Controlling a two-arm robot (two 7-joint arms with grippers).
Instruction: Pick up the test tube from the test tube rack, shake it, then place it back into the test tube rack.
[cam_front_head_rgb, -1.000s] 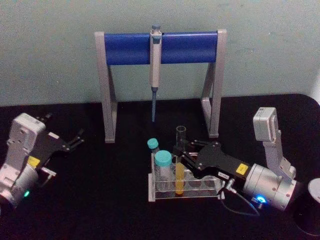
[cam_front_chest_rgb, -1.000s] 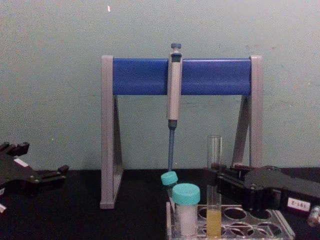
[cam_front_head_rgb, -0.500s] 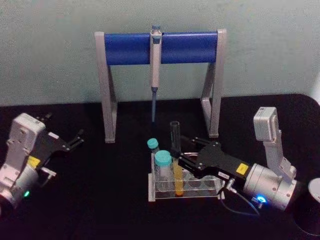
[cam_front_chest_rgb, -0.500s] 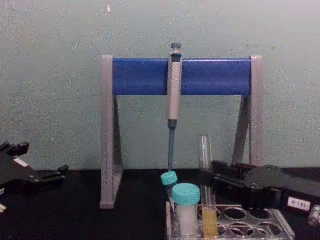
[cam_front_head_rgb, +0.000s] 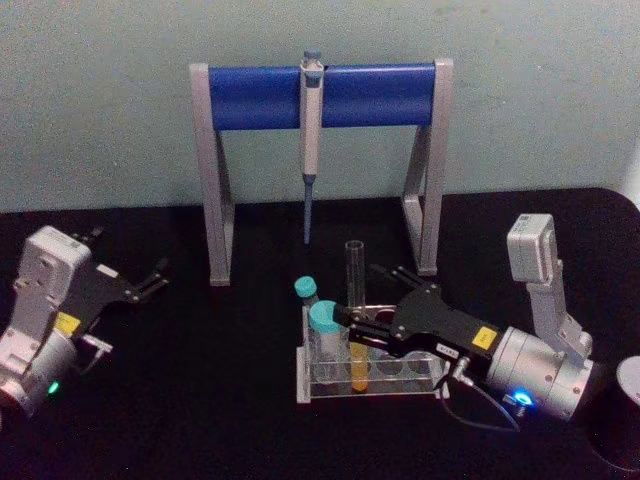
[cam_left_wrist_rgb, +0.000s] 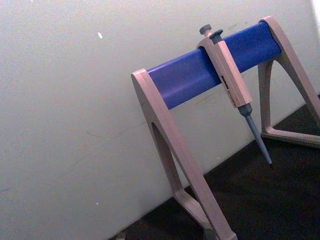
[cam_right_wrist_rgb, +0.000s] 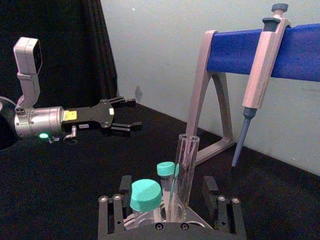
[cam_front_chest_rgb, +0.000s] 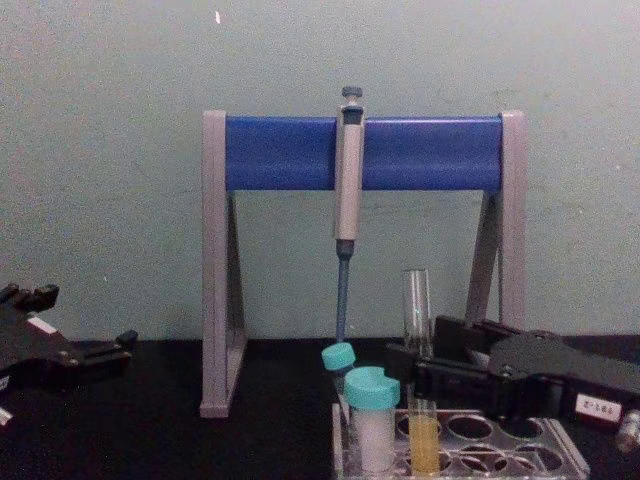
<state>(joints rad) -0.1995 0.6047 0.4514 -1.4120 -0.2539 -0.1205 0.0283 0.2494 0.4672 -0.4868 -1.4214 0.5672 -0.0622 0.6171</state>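
The right gripper (cam_front_head_rgb: 352, 328) has its fingers spread either side of the test tube (cam_front_head_rgb: 355, 310), not clamped. The tube stands upright in the test tube rack (cam_front_head_rgb: 372, 385), near the table's front edge. The left gripper (cam_front_head_rgb: 152, 279), fingers apart, holds nothing near the left edge.

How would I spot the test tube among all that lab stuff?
Find the tall blue-barred stand; in front of it sits a low clear rack. The test tube stands in it between the right gripper's fingers: tall, uncapped, yellow liquid at the bottom, unlike the short teal-capped vials.
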